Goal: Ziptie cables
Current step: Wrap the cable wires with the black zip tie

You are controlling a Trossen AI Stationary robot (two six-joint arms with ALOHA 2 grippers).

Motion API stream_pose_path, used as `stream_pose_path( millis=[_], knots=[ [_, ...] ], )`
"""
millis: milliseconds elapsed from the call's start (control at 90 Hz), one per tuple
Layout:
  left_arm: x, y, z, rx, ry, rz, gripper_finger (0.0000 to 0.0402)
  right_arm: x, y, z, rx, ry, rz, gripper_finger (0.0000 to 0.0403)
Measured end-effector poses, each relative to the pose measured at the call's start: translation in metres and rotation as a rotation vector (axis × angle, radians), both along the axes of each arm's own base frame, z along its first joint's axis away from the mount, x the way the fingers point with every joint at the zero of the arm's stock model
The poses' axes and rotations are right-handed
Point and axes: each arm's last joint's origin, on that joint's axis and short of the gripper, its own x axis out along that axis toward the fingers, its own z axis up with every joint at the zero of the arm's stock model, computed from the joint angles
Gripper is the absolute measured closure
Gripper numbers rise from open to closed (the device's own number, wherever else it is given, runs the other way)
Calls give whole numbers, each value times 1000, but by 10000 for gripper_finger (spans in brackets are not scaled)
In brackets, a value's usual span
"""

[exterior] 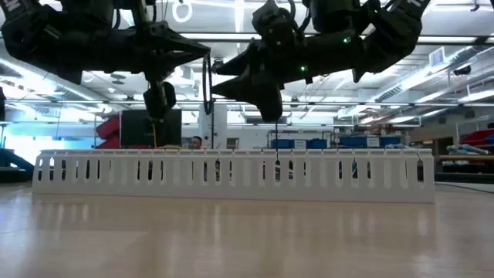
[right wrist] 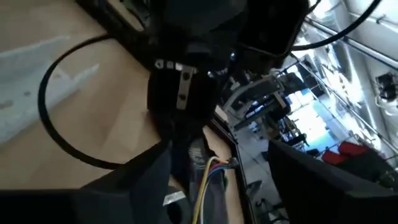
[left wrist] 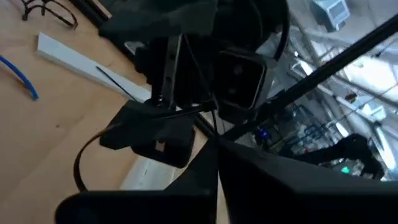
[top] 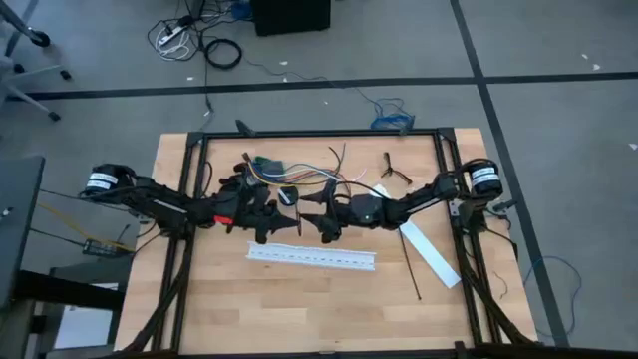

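A thin black ziptie (right wrist: 45,106) curves in a loop above the table between my two grippers, and it shows in the left wrist view too (left wrist: 79,165). My left gripper (top: 271,217) is shut, with one end of the loop at its fingers. Facing it closely, my right gripper (top: 317,214) has a gap between its fingers. The cables (top: 299,175), thin coloured wires, lie on the table just beyond both grippers and also show in the right wrist view (right wrist: 208,177). My left gripper has the ziptie's one end (right wrist: 148,38) at its shut fingers (right wrist: 179,93); the dark fingers hide the exact place. The strap leaves them in a slack curve, clear of the table. My right gripper has the loop's other end (right wrist: 127,163) at one finger; whether it touches, I cannot tell.
A long white slotted channel (top: 312,257) lies on the table just in front of the grippers. A flat white strip (top: 431,251) and a second straight black strap (top: 410,264) lie to the right. A small black forked clip (top: 395,170) sits at the back right.
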Motion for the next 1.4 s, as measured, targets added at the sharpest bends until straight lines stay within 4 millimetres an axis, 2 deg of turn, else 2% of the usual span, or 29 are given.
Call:
stream_pose_path(
  millis=[256, 522, 778, 922, 1033, 1122, 1400],
  knots=[
    [-5, 7, 10, 179, -56, 21, 402, -2, 0, 2, 69, -2, -43, 133],
    [-22, 24, 20, 365, 20, 84, 401, -19, -3, 35, 226, 33, 22, 145],
    [-31, 26, 25, 610, 26, 78, 401, -42, -34, 57, 455, 135, 91, 145],
    [-31, 26, 24, 773, 30, 76, 402, -51, -62, 71, 646, 89, 164, 146],
    [-31, 28, 25, 933, 56, 148, 401, -50, -78, 78, 792, -19, 198, 150],
    [-30, 31, 27, 992, 96, 228, 402, -45, -83, 77, 906, -88, 200, 154],
    [-13, 33, 29, 1026, 135, 234, 401, -25, -65, 70, 938, -157, 310, 168]
  ],
)
